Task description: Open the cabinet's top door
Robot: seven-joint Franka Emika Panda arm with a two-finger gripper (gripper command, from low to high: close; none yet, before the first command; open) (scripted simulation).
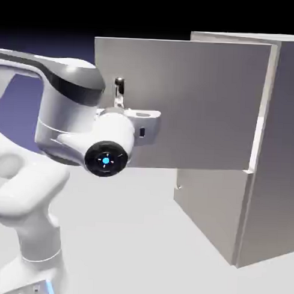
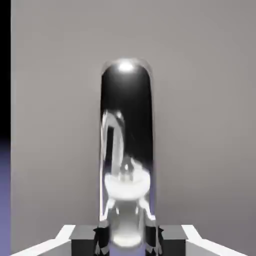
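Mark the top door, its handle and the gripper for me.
top door point(image 1: 199, 97): exterior view, bare middle of the swung-out panel.
handle point(image 2: 126, 125): hand view, middle of the dark shiny bar.
gripper point(image 2: 127, 235): hand view, midway between the fingertips, at the handle.

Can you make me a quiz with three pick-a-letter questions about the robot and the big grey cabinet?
1. Where is the claw?
A. At the handle of the top door
B. On the lower door
C. Flat on the table

2. What colour is the cabinet?
A. Red
B. Grey
C. Green

3. How is the top door?
A. Shut flat against the cabinet
B. Lying on the table
C. Swung open, away from the cabinet

Answers:
1. A, the hand view shows the shiny dark handle right between the two fingertips.
2. B, its doors and side are plain grey.
3. C, the exterior view shows the panel sticking out from the cabinet's front toward the arm.
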